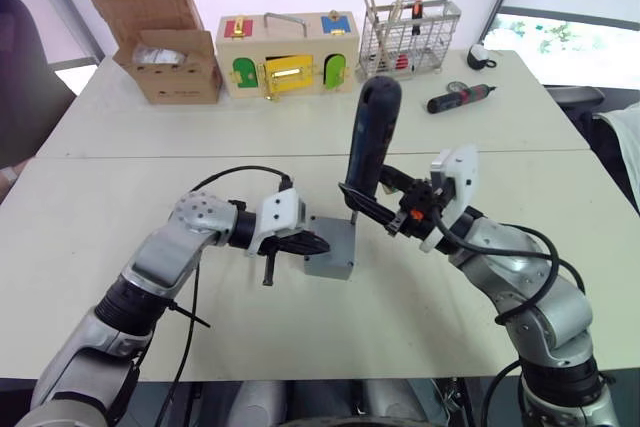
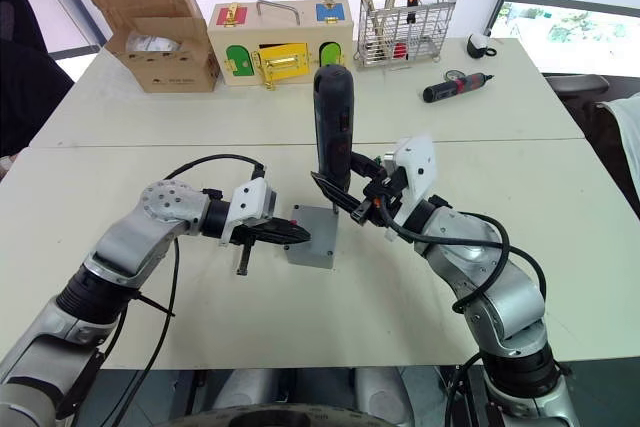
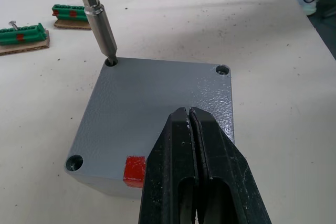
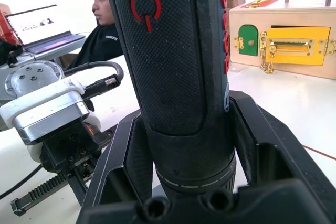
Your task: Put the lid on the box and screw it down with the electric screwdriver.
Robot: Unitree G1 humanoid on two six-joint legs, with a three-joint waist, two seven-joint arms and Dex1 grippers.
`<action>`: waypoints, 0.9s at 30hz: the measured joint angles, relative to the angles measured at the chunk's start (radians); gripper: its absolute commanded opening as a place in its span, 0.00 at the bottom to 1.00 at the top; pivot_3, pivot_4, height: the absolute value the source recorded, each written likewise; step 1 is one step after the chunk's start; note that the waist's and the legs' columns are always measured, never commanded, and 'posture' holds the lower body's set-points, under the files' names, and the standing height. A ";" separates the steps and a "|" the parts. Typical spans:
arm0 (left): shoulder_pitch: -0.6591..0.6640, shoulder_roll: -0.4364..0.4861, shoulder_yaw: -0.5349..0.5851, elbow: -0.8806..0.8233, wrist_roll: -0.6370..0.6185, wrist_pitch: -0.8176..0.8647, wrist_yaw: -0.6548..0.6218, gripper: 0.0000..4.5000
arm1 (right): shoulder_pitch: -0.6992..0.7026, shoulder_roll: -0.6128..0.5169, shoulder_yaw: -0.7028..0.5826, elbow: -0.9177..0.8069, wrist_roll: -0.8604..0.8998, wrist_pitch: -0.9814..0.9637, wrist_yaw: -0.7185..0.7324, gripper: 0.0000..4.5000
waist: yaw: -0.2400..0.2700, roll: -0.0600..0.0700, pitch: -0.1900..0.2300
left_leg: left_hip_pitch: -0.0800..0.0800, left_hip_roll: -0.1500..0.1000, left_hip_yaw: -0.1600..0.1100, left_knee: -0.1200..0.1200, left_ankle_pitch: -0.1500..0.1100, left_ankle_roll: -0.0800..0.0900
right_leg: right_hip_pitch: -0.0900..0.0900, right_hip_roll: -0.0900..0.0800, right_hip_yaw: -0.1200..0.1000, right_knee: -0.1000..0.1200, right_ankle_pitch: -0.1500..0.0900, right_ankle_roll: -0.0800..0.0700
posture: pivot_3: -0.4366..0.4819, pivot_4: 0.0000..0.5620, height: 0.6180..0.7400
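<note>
Two white tables (image 1: 300, 127) pushed together; bright window (image 1: 565, 32) far right.

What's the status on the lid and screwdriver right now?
Left gripper shut, pressing on the lid. Right gripper shut on the electric screwdriver, upright, bit in a corner hole. Lid seated on the box. Nothing blocking.

The white desk (image 1: 120, 217) carries the grey box (image 1: 331, 250) near its front, and along its far edge a cardboard box (image 1: 165, 39), wooden box (image 1: 288, 53), wire basket (image 1: 410, 37) and small screwdriver (image 1: 460, 98).
</note>
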 measured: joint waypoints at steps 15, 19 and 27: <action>0.007 0.000 -0.015 -0.002 0.003 0.000 0.000 0.00 | 0.017 0.023 0.023 0.009 -0.024 0.000 -0.042 0.39 | 0.000 -0.002 -0.008 | 0.013 0.000 0.000 -0.012 0.000 0.000 | 0.014 -0.001 0.000 -0.015 0.000 0.000 | 0.48 0.27 1.00; 0.007 -0.001 -0.016 0.002 0.003 -0.005 0.001 0.00 | 0.017 0.027 0.025 0.011 -0.031 -0.001 -0.047 0.39 | 0.000 -0.003 -0.009 | 0.014 0.000 0.000 -0.012 0.000 0.000 | 0.014 -0.001 0.000 -0.015 0.000 0.000 | 0.48 0.27 1.00; 0.007 -0.001 -0.019 0.009 0.003 -0.018 0.000 0.00 | 0.017 0.041 0.026 0.016 -0.035 -0.001 -0.054 0.39 | 0.001 -0.003 -0.010 | 0.014 0.001 0.000 -0.013 0.000 0.000 | 0.015 -0.001 0.000 -0.016 0.000 0.000 | 0.48 0.27 1.00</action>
